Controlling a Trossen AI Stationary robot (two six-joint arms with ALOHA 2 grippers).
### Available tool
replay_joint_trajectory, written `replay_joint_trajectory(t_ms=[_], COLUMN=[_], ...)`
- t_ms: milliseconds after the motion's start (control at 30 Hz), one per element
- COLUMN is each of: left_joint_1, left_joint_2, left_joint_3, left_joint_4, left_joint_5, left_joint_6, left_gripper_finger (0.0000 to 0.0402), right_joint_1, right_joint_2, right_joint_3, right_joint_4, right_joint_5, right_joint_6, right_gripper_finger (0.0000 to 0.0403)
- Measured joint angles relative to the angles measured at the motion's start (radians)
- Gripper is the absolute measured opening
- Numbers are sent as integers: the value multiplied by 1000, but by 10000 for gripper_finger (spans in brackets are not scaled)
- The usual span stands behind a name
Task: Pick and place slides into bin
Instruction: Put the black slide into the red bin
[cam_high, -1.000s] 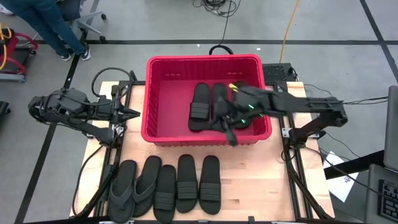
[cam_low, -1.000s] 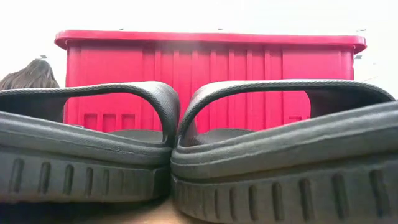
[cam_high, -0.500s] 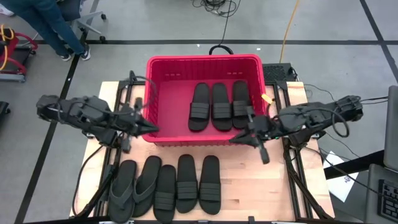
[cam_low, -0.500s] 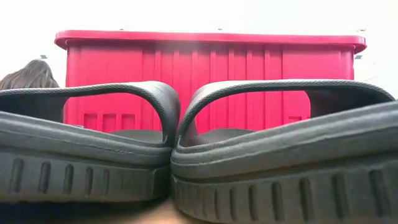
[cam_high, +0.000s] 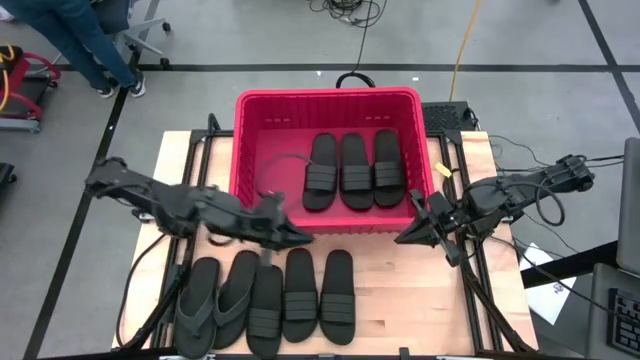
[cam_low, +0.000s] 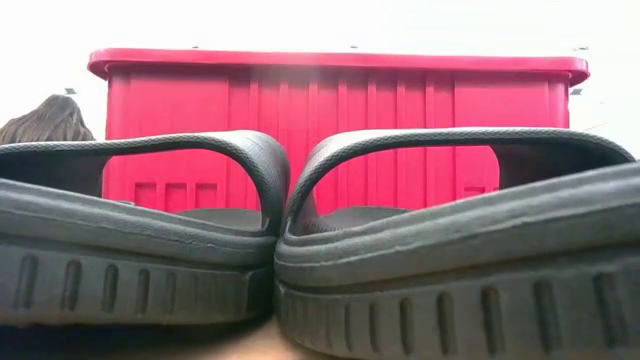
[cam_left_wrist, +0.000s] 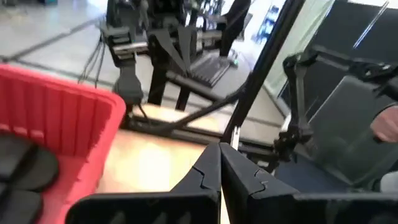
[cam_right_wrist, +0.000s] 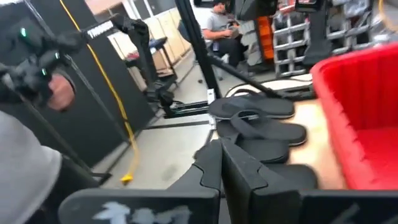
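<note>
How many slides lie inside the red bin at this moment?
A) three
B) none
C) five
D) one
A: in the high view three slides lie side by side on the floor of the bin, toward its right half, while five more wait in a row on the table in front of it.

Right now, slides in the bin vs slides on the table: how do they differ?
Count: three slides in the bin; five slides on the table.
Type: the bin group are all wide-strap; the table row has three wide-strap and, at its left-arm end, two thong-style.
Place: the bin group sits toward the right arm's side; the table row lies in front of the bin, below the shut left gripper.
Shared: dark, side by side, straps up.
</note>
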Motion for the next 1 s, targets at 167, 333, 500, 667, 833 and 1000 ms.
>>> replay_joint_trajectory(t_ms=[167,333,500,667,833,1000], left_joint_1=[6,11,11,7,5,12], left_joint_2=[144,236,298,374,449,502], left_joint_3=[79,101,101,100,100,100], left_joint_4=[-51,-203,-312,-291,-261,-241], left_joint_5=[129,258,313,320,300,306], left_joint_6=[-54,-52,5,108,170,166], left_gripper_finger=[1,8,41,96,167,241], right_joint_1=[11,19,19,19,19,19], right_joint_2=[-41,-52,-52,-53,-52,-52], right_joint_3=[-97,-113,-113,-113,-113,-113], right_joint_4=[135,180,228,231,224,224], right_joint_5=[-6,-2,49,48,48,48], right_joint_6=[83,39,43,33,35,36], right_gripper_finger=[1,1,0,0,6,20])
